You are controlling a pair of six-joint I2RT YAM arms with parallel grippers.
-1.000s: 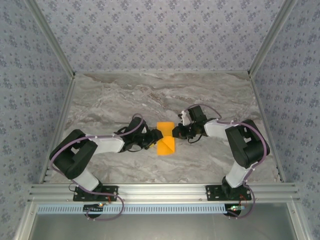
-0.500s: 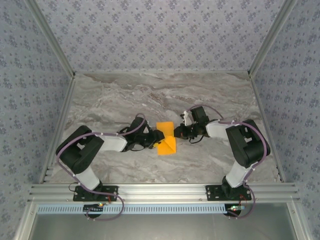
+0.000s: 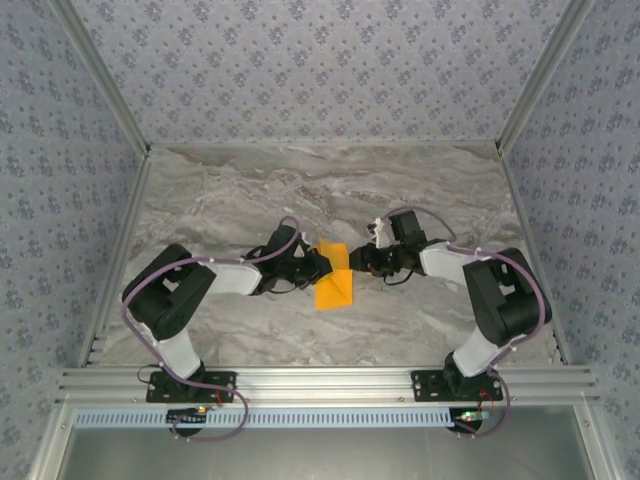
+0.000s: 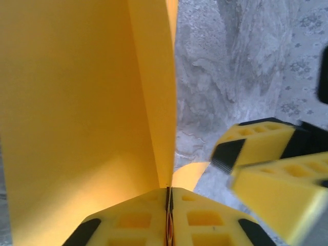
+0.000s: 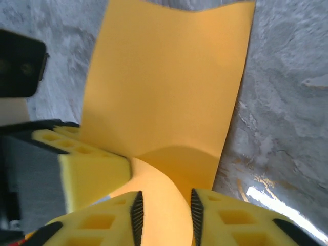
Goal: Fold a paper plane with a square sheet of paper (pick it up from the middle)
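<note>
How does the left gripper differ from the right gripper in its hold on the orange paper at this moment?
The left gripper has its jaws shut, pinching the paper; the right gripper has its jaws apart, with the paper loose between them. The left gripper reaches the paper from the left, the right gripper from the right. Both are yellow and meet at the same paper.

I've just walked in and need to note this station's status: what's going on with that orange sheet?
Two robot arms meet over an orange sheet of paper in the middle of a marble-patterned table. The left claw is pinched shut on a fold of the paper. The right claw faces it with its jaws apart; the paper passes between them, unclamped. No plane shape yet.
</note>
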